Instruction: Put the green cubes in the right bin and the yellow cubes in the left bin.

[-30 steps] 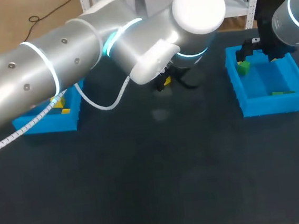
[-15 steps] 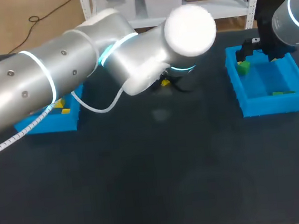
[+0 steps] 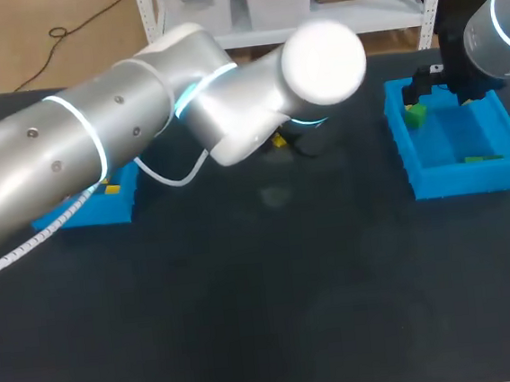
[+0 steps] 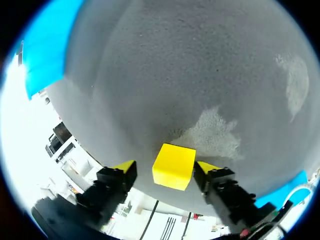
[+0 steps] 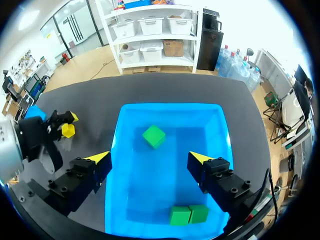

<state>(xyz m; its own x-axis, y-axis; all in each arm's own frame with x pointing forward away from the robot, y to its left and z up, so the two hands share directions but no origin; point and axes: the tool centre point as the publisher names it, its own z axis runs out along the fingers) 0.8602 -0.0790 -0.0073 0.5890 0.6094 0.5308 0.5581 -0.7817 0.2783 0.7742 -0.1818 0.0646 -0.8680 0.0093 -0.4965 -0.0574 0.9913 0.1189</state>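
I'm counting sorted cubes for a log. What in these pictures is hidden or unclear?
Left bin: head view, the left arm covers most of it, so its cubes cannot be counted.
Left gripper: head view, hidden under its own arm.
Yellow cube: left wrist view shows it is not gripped yet.

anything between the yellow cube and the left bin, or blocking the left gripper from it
Nothing visible. The yellow cube sits between the left gripper's open fingers. Toward the left bin, no object shows on the table, though the left arm hides much of that stretch.
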